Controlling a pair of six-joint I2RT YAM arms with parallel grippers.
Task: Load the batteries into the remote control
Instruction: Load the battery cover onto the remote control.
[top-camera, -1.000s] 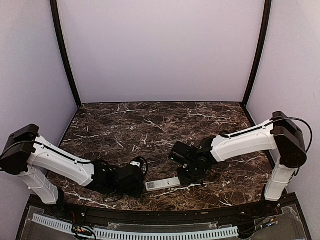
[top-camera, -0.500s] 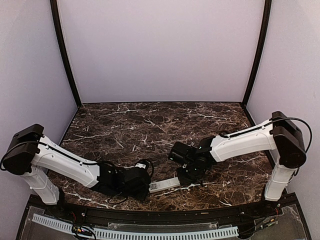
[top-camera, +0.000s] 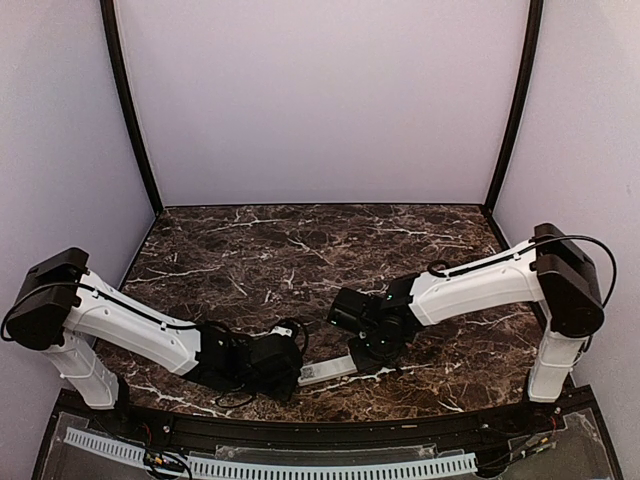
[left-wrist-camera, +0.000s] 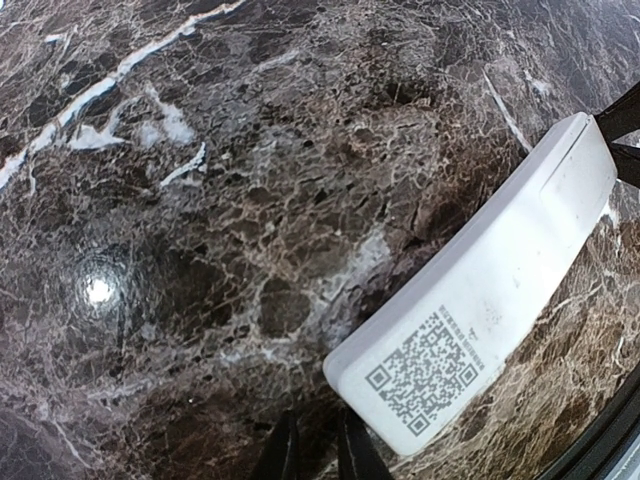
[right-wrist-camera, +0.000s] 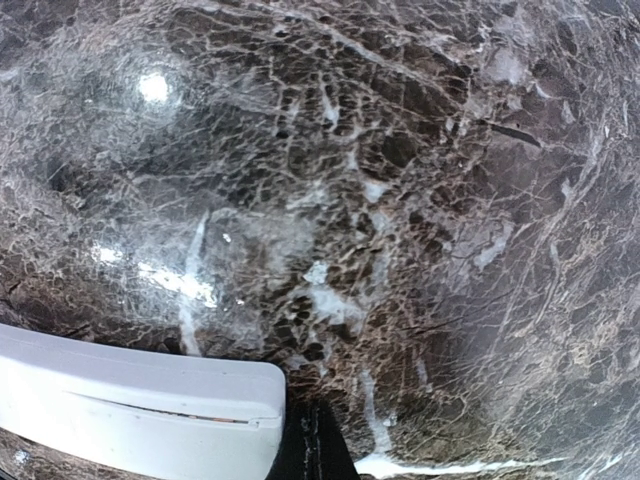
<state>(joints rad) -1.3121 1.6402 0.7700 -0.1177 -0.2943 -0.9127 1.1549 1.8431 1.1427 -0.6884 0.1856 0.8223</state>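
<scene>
The white remote control (top-camera: 328, 370) lies flat near the table's front edge, back side up. Its QR label shows in the left wrist view (left-wrist-camera: 480, 300) and a cover seam shows in the right wrist view (right-wrist-camera: 130, 415). My left gripper (top-camera: 298, 373) is low at the remote's left end. Its tips (left-wrist-camera: 312, 455) are nearly together, hold nothing, and sit just beside the remote's corner. My right gripper (top-camera: 357, 353) is at the remote's right end. Its tips (right-wrist-camera: 312, 445) are pressed together and empty, right next to that end. No batteries are in view.
The dark marble table (top-camera: 300, 250) stretches behind the arms to lilac walls. A black rail (top-camera: 320, 415) runs along the front edge close to the remote.
My left gripper has slid right until it is against the remote's left end. My right arm has shifted a little left. The remote has barely moved.
</scene>
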